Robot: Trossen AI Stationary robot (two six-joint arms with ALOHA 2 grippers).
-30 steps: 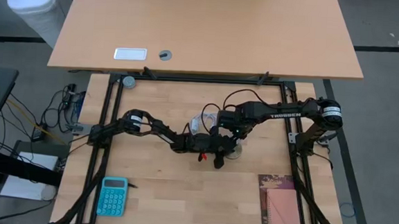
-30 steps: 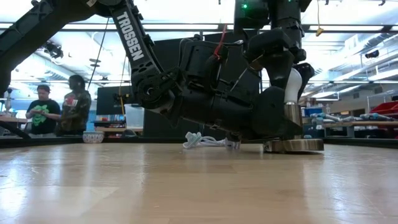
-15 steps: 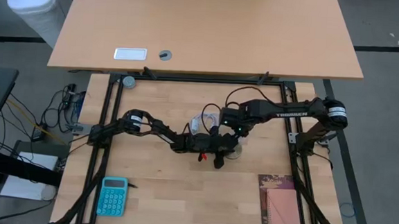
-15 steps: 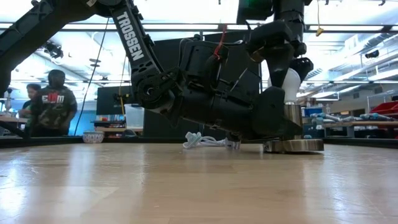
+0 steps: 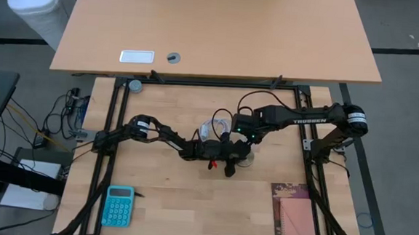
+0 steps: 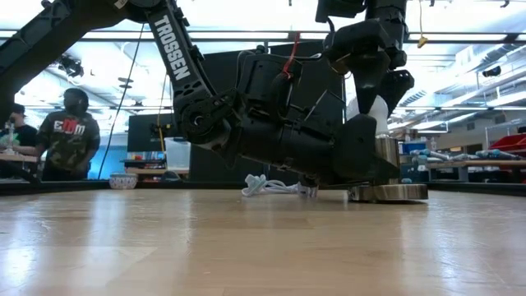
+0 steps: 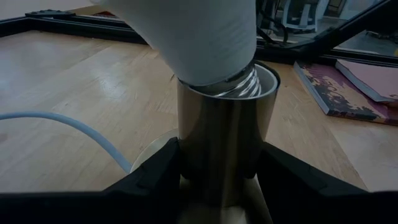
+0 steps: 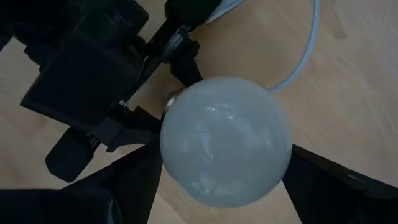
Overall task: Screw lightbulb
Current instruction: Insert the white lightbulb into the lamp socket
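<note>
1. High view: the left arm reaches in low from the table's left edge, elbow bent, its left gripper (image 5: 230, 162) at the middle of the wooden table (image 5: 160, 202). The right arm stretches in from the right rail, wrist bent over the same spot, so that the right gripper (image 5: 245, 143) hangs above the left one. The bulb is hidden beneath them here. A blue calculator (image 5: 119, 204) lies near the front left corner, a dark red book (image 5: 295, 214) near the front right.

2. Low view: the lightbulb (image 6: 376, 117) stands upright in a metal socket (image 6: 387, 153) on a round base (image 6: 388, 192). The right gripper comes down from above around the white globe. The left arm lies nearly flat along the tabletop, its gripper at the socket. A coiled white cable (image 6: 271, 187) rests behind.

3. Left wrist view: the two dark fingers (image 7: 155, 180) are pressed against either side of the socket barrel — clamped on it, with the bulb's threaded neck sitting inside the rim.

4. Right wrist view: looking straight down on the globe, the right gripper's fingers (image 8: 124, 177) stand spread wide on either side — whether they touch the glass I cannot tell.
</note>
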